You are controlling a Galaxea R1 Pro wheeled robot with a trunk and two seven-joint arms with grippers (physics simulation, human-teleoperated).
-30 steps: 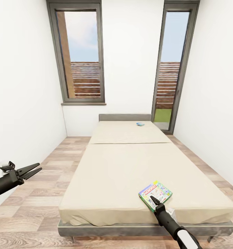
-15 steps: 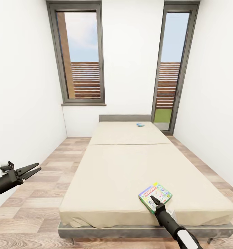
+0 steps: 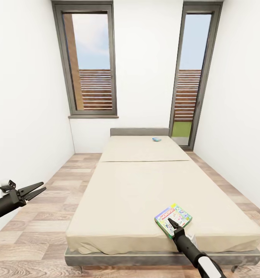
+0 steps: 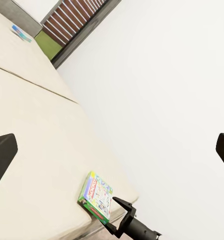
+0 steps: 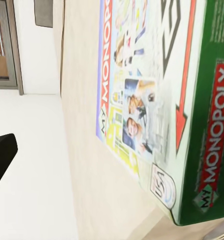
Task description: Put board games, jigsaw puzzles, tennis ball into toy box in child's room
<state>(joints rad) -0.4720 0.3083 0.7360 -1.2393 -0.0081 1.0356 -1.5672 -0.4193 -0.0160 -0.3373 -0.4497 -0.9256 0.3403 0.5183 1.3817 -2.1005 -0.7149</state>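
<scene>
Beige mattress, barely any change: left claw (image 3: 38, 189) had stayed parked out left over the floor, prongs apart and holding nothing. Right claw (image 3: 171, 223) had crept slightly nearer the green-bordered board game (image 3: 173, 218) on the bed's (image 3: 137, 193) near right corner; prongs apart, nothing gripped. Count: two games on the bed, the blue game (image 3: 156, 139) far up.

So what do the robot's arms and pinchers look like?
Both arms are black tubes. The right arm turns white lower down. Each ends in a black gripper with two thin pointed fingers: the left gripper has a small white and black block behind it, and the right gripper looks like a beak.
</scene>
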